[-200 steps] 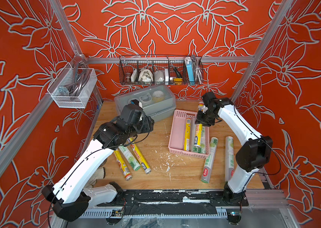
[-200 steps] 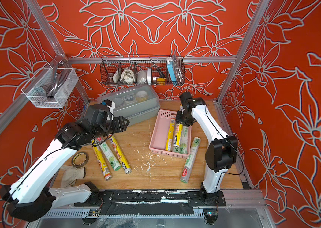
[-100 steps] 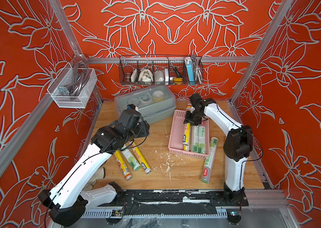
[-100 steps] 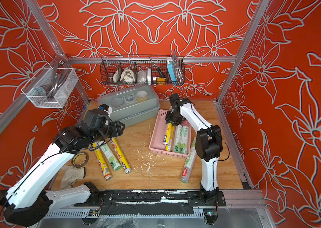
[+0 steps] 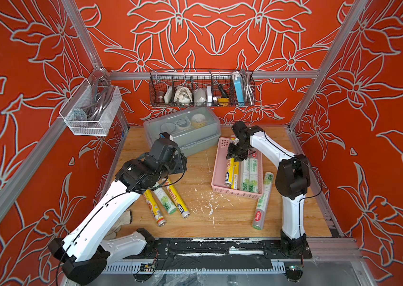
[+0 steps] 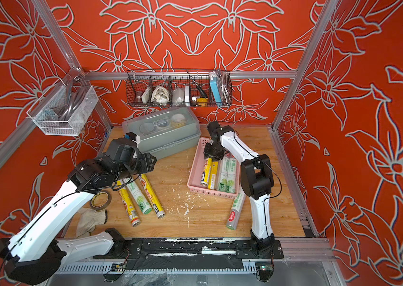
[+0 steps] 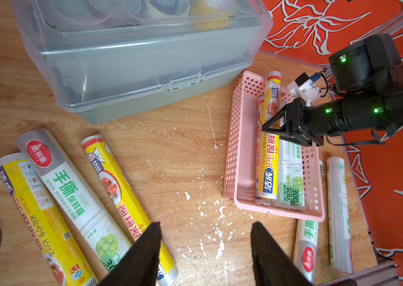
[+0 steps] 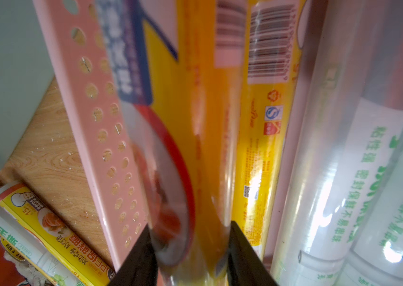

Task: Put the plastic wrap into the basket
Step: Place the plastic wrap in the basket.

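The pink basket (image 5: 216, 173) (image 6: 193, 173) (image 7: 235, 148) (image 8: 91, 99) sits right of centre. Inside lie a yellow plastic wrap roll (image 5: 236, 173) and two white-green ones (image 5: 253, 175). My right gripper (image 5: 235, 156) (image 6: 211, 157) (image 8: 190, 247) is shut on another yellow roll (image 5: 228, 173) (image 7: 271, 153) along the basket's left side, its far end over the far rim. Three rolls (image 5: 164, 200) (image 6: 139, 198) (image 7: 71, 193) lie on the table at the left. My left gripper (image 5: 182, 165) (image 7: 206, 230) hovers open just past them, holding nothing. Two white-green rolls lie outside the basket's right side.
A grey lidded plastic box (image 5: 183, 133) stands at the back, close to the basket's far left corner. A brown tape ring (image 6: 100, 200) and a glove (image 6: 91, 220) lie front left. A black wire basket (image 5: 201, 89) and a white mesh basket (image 5: 91, 109) hang on the walls.
My right gripper has carried the yellow roll leftward across the basket and lower, to its left side. The left arm has shifted only slightly.
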Tool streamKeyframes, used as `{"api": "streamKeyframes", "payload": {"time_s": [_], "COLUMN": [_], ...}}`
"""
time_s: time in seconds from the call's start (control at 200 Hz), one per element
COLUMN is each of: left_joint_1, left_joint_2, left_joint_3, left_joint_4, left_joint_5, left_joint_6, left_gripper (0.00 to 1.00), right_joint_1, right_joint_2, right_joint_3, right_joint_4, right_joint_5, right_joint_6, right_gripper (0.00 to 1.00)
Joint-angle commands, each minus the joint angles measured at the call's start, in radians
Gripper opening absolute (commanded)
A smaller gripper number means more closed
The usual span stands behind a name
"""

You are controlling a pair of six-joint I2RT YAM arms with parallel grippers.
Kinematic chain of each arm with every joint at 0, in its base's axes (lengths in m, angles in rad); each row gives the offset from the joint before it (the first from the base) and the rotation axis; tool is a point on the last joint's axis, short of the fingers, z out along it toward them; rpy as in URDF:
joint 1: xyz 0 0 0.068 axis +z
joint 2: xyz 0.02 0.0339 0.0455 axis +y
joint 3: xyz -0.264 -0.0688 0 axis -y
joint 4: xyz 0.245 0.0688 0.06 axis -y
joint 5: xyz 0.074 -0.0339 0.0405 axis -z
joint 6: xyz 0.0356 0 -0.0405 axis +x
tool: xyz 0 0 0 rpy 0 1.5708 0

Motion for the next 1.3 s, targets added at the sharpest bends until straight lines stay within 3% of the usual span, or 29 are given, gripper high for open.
{"api": "streamKeyframes", "payload": {"time_s": [0.0,0.616,0.866,0.986,1.296], "left_joint_1": [0.003,0.004,0.004,0.003,0.004], "left_joint_2": [-0.021,-0.016,-0.022,-0.02,-0.026], "left_joint_3": [-0.008,-0.018,-0.023,-0.023,-0.047], "left_joint_4": [-0.002,0.002,0.003,0.002,-0.001], "left_joint_5": [-0.016,0.008,0.007,0.012,0.003], "left_joint_6": [0.001,-0.022,-0.019,-0.017,-0.014], "left_gripper": [0.59,0.59,0.59,0.59,0.59], "right_joint_1": [0.013,0.025,0.025,0.028,0.029], "right_joint_2": [0.006,0.043,0.072,0.072,0.048], "right_joint_3": [-0.032,-0.071,-0.037,-0.03,-0.008], "right_joint_4": [0.009,0.034,-0.015,-0.025,-0.049], "right_joint_5": [-0.007,-0.007,0.07,0.094,0.122], "right_joint_6": [0.017,0.022,-0.016,-0.015,-0.02], "right_gripper": [0.19,0.19,0.26,0.39,0.5]}}
